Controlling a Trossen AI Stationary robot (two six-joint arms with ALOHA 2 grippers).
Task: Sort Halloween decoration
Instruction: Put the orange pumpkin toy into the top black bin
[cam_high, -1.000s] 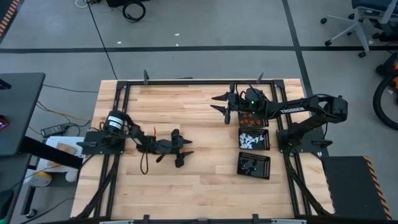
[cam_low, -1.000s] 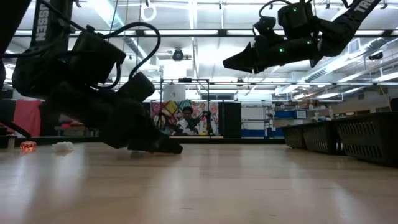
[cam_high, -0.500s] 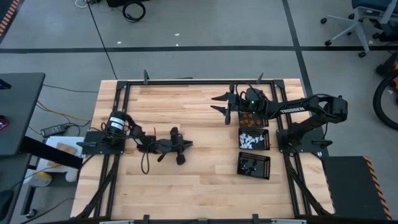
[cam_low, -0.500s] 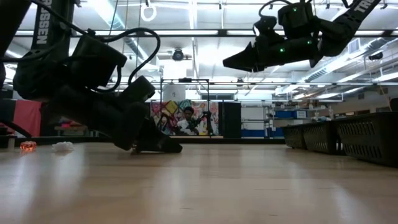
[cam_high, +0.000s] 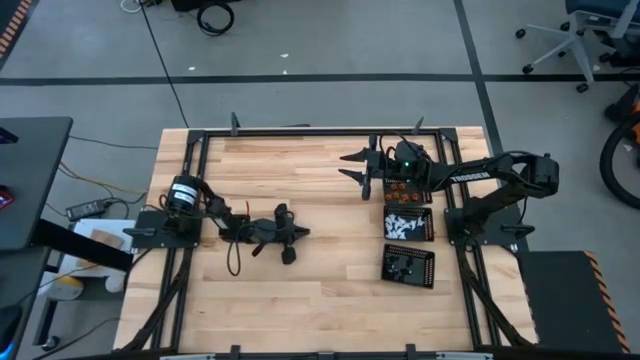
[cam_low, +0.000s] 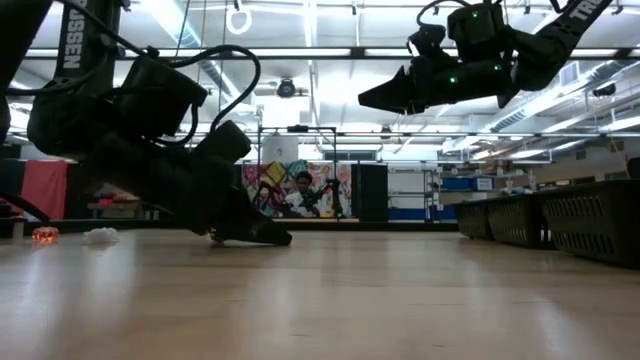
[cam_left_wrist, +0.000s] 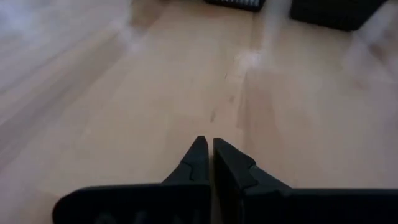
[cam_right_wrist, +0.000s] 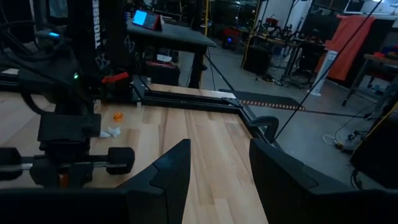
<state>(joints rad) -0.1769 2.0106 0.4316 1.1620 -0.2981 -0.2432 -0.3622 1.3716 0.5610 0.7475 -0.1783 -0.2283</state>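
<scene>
1. We see the left gripper (cam_high: 291, 236) low over the bare wood in the left half of the table (cam_high: 320, 300), its fingers (cam_left_wrist: 200, 158) pressed together at the tips. In the left wrist view a sliver of orange-brown shows between them, so we judge it holds a small orange piece.

2. The loose Halloween pieces we can make out are an orange figurine (cam_low: 44, 235) and a white figurine (cam_low: 100, 236), sitting just beside each other on the table. The right wrist view shows the same pair, orange (cam_right_wrist: 117, 115) and white (cam_right_wrist: 112, 131), close to the left arm's base.

3. The relation that matters: those two pieces lie back toward the left arm's mount, behind the left gripper, which points the other way, toward the trays. We cannot find them in the high view, where the arm covers that area.

4. The right gripper (cam_high: 364, 172) hangs raised near the far side of the table, fingers apart and empty, just beside the top one of three black trays (cam_high: 407, 225) set in a column on the right.

5. The top tray holds orange pieces (cam_high: 400, 187), the middle white pieces (cam_high: 405, 223); the near tray's contents are too dark to name.

6. We judge the left arm far nearer the loose pair; it would need to draw back and turn toward its own base to reach them. The pieces are too small to tell any long axis.
</scene>
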